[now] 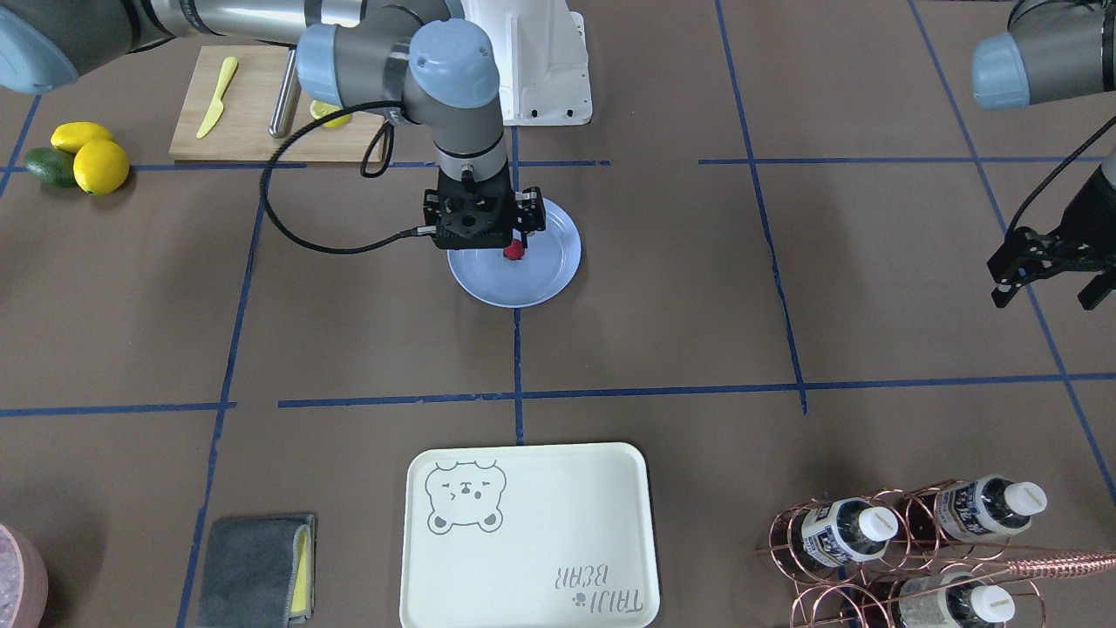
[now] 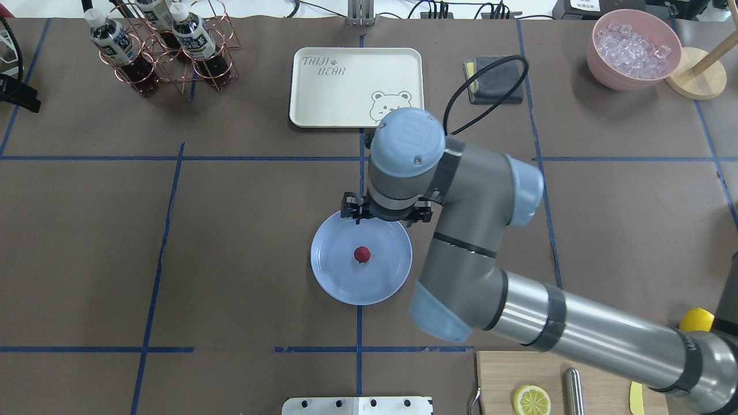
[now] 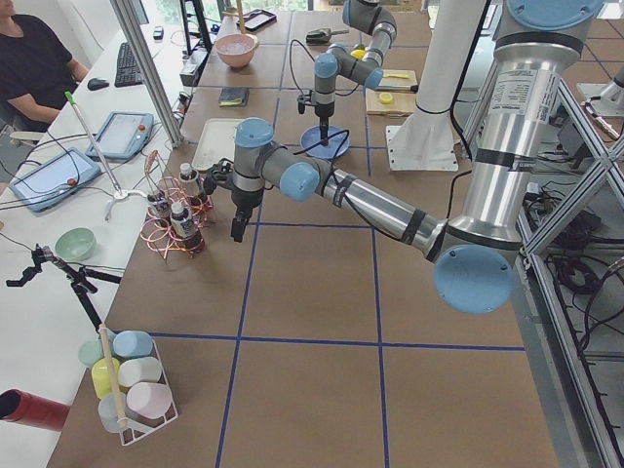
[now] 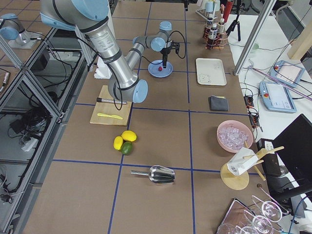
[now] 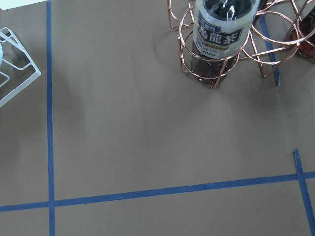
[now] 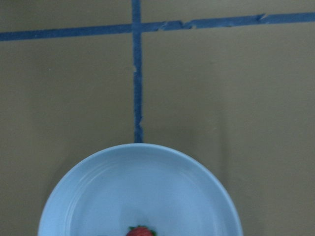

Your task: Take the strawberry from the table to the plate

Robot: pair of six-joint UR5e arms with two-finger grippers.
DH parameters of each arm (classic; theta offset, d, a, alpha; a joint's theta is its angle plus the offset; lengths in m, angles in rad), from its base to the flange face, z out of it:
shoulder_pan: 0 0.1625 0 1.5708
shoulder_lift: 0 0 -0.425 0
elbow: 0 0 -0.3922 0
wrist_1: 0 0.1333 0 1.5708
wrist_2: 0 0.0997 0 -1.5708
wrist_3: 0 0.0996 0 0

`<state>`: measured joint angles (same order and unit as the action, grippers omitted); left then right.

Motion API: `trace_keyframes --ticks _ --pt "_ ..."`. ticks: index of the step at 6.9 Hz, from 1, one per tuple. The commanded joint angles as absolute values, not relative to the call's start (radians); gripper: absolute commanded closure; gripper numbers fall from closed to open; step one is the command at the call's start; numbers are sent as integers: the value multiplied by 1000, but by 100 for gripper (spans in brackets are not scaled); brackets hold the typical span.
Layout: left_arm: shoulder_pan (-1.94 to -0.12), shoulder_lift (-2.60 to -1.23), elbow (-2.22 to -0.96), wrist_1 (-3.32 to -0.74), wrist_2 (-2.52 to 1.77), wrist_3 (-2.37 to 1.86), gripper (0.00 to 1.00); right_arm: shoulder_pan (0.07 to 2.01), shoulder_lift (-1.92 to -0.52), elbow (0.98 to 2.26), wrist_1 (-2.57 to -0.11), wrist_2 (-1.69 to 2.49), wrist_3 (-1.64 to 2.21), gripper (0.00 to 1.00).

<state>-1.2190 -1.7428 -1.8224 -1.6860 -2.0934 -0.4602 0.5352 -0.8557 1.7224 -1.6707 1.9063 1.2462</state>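
The strawberry (image 2: 362, 253), small and dark red, lies in the middle of the pale blue plate (image 2: 334, 276) on the brown table (image 2: 230, 230). It also peeks into the bottom edge of the right wrist view, strawberry (image 6: 140, 231) on plate (image 6: 142, 187). My right gripper (image 1: 516, 237) hangs pointing down over the plate's far half, above the berry. Its fingers are open. Off at the table's side, my left gripper (image 1: 1051, 295) hovers open and empty near the bottle rack (image 5: 231, 39).
A cream bear-print tray (image 1: 527, 536) and a grey cloth (image 1: 257, 567) lie beyond the plate. A copper rack of bottles (image 1: 907, 541) stands by the left arm. Cutting board (image 1: 261, 105), lemons (image 1: 91, 157), avocado (image 1: 48, 166) and an ice bowl (image 2: 634, 49) sit on the right arm's side.
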Motion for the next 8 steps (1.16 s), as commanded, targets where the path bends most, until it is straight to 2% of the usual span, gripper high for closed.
trace_keyframes --ticks 1,3,5,8 --pt "-1227 -1735 -1822 -1683 -2095 -442 0 708 -1019 1946 -1829 1951 1014 0" --pt "-1258 -1708 -1822 -1675 -2187 -384 0 959 -1162 1959 -1855 2099 648 0" --pt "-1316 -1655 -1813 -1666 -2224 -281 0 1203 -1370 1950 -1849 2232 232 0" --pt "-1385 -1615 -1774 -1664 -2244 -166 0 1441 -1564 1846 -1845 2327 -181 0"
